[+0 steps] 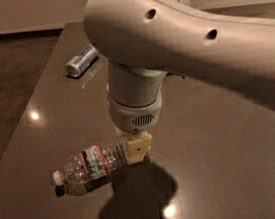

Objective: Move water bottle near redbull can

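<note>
Toward the front left corner of the dark, glossy counter [225, 165] the water bottle [91, 163] lies on its side, white cap pointing at the left edge and its base pointing toward the middle of the counter. The redbull can [81, 61] also lies on its side, well apart from the bottle, up by the far left corner with its shiny round end facing the front. Just right of the bottle's label, the gripper [138, 151] is down at the base end of the bottle and touching or nearly touching it. Whether it is clamped on the bottle or standing open cannot be told, since the wrist hides most of it. The robot arm [184, 40] sweeps in from the right edge and covers the back of the counter. The bottle looks light and nearly empty, with thin ribbed plastic walls that will likely give under a hard squeeze. Lying round on a slick surface, it is apt to roll or pivot if nudged from one end. The firmer places to take it are probably across the ribbed body beside the label, or near the stiffer base, with a moderate squeeze.
</note>
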Available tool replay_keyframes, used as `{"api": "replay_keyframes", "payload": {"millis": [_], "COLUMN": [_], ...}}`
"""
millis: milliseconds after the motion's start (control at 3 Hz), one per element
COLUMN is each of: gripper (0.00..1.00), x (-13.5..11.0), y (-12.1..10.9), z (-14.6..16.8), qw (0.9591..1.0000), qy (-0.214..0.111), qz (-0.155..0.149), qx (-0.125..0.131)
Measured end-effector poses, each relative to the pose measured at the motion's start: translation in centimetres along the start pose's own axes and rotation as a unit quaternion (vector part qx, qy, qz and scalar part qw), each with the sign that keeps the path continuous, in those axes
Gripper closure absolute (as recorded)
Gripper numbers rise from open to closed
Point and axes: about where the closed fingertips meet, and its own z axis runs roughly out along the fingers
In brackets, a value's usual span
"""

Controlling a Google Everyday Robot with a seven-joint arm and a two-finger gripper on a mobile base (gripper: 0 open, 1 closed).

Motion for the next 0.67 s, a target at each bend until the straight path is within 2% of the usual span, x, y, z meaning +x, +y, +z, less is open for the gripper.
{"api": "replay_keyframes", "payload": {"millis": [333,667], "gripper": [0.92,1.0], "x": [-0.2,-0.3], "y": [-0.1,-1.2], "z": [-0.2,-1.7], "qw": [1.0,1.0], "qy": [0.005,-0.003], "qz": [0.0,0.008], "qx": [-0.002,0.0]}}
